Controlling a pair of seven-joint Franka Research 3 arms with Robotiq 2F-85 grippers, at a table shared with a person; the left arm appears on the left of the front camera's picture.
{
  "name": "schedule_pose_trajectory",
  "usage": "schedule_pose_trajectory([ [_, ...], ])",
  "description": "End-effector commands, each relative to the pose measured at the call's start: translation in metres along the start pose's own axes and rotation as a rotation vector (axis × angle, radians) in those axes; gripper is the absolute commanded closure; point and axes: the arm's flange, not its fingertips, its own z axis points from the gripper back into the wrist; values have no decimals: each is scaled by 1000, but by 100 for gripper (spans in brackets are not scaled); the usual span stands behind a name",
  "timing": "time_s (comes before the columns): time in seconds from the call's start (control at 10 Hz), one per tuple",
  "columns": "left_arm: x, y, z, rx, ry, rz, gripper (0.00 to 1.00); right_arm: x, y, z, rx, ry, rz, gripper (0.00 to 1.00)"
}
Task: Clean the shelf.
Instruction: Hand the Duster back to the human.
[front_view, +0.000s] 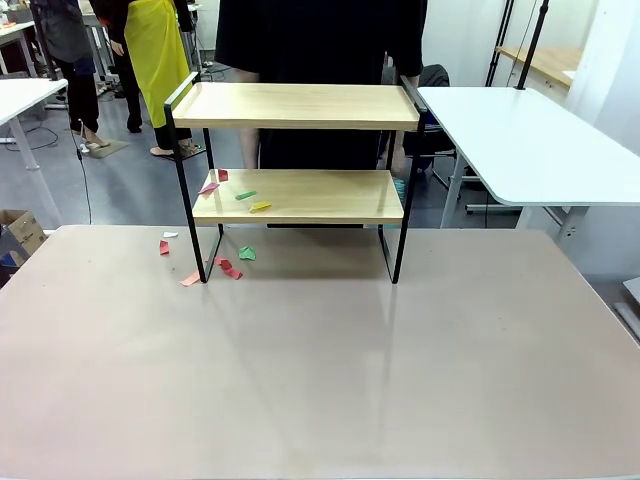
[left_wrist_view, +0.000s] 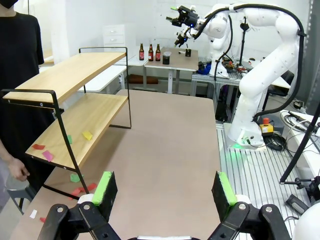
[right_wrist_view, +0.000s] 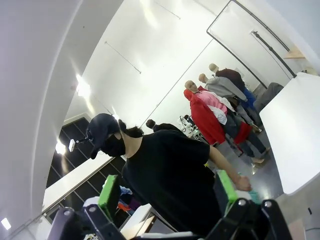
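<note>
1. Nearest the front camera lies a wide stretch of bare pinkish-beige table (front_view: 320, 380).
2. At the table's far edge, near the middle, stands the shelf (front_view: 295, 170): two light wooden boards in a thin black metal frame, upright on its legs.
3. Small paper scraps lie on the left end of the lower board: a pink scrap (front_view: 209, 187), a red one just beside it, then a green scrap (front_view: 245, 195) and a yellow scrap (front_view: 260, 206).
4. More scraps sit on the table around the shelf's front left leg: a white bit and a red scrap (front_view: 164, 247) to its left, a pink one at the leg, a red one and a green one (front_view: 247, 253) just under the shelf.
5. Behind the shelf stands a person in black (front_view: 320, 40), close against its far side.
6. To the right is a white table (front_view: 530, 140), apart from the shelf.
7. From the left wrist, the left gripper (left_wrist_view: 165, 190) has its green-padded fingers set wide apart, holding nothing, above the table with the shelf to its left.
8. In that same view the right gripper (left_wrist_view: 181, 17) hangs high in the air across the table.
9. From the right wrist, the right gripper's fingers stand wide apart with nothing between them, pointing up toward the person and the ceiling.
</note>
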Motion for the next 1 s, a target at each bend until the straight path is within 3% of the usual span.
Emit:
schedule_pose_trajectory([
  [0.0,2,1,-1,4,-25,-10,0,-1,2,1,1,-7,-7,0],
  [0.9,2,1,-1,4,-25,-10,0,-1,2,1,1,-7,-7,0],
])
